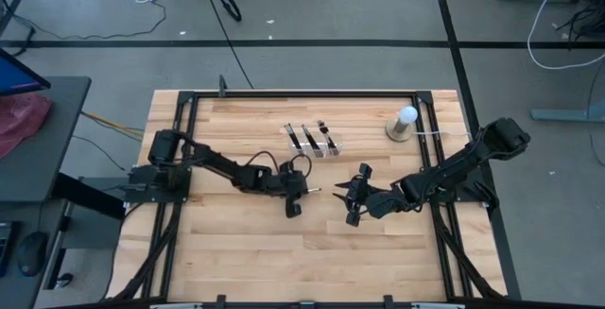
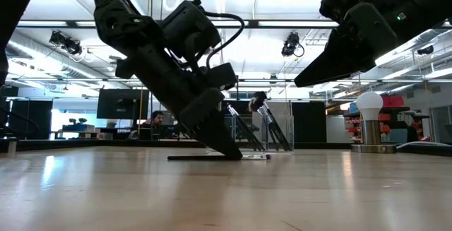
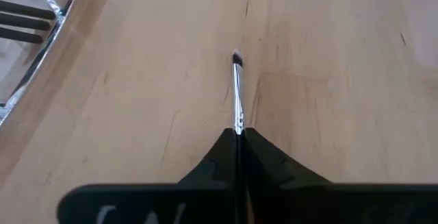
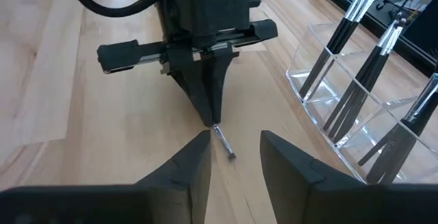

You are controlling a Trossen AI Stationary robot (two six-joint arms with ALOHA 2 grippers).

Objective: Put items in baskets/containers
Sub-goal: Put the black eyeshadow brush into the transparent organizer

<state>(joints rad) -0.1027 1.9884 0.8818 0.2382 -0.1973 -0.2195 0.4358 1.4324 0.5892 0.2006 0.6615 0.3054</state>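
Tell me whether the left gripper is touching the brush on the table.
Touching. In the left wrist view, the left gripper's fingers are closed on the brush.

One clear organiser tray [image 1: 313, 141] stands on the table [image 1: 236, 252] with three compartments showing brushes; the brushes inside [image 4: 349, 25] overlap too much for a sure count. One brush [image 3: 237, 90] lies outside it. One white ball lamp [image 1: 405, 123]. Two grippers
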